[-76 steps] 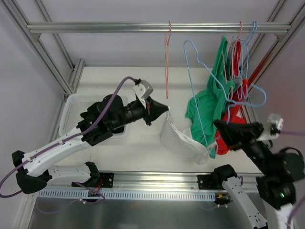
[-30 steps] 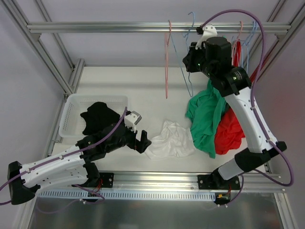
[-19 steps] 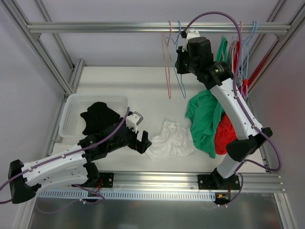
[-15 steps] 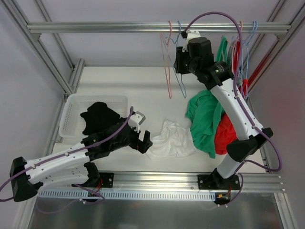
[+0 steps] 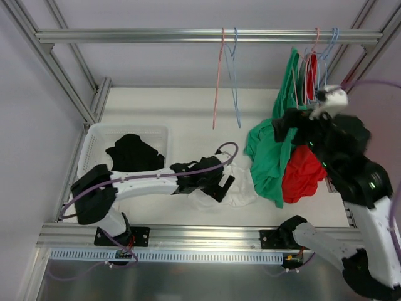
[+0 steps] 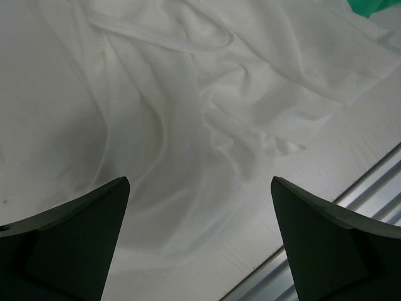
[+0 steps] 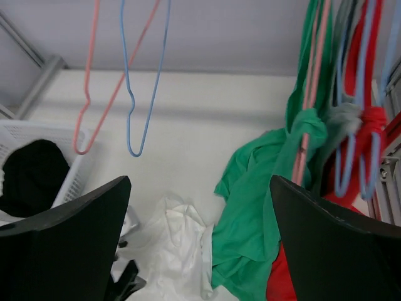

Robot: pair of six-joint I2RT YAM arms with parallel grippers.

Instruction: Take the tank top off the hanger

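The white tank top (image 5: pixel 229 188) is seen crumpled on the table (image 5: pixel 182 113), free of any hanger, just left of the green garment (image 5: pixel 269 157). In the top view much of it is covered by the left gripper (image 5: pixel 220 185), so its outline there is hard to make out. The left wrist view fills in what is hidden: the white tank top (image 6: pixel 188 113) is shown as folded cloth directly under the spread fingers (image 6: pixel 69 238), with nothing pinched between them. A corner of the green garment (image 6: pixel 373 6) is cut off at the top edge.

The right gripper (image 5: pixel 294 122) is partly blurred in the top view, right of the green garment. Its jaws are shown wide apart and empty in the right wrist view, where a pink hanger (image 7: pixel 94 81) and a blue hanger (image 7: pixel 135 88) are seen hanging bare, left of the green garment (image 7: pixel 263 200). The white basket (image 7: pixel 44 150) with a black garment (image 7: pixel 31 175) is cut off at that view's left edge.
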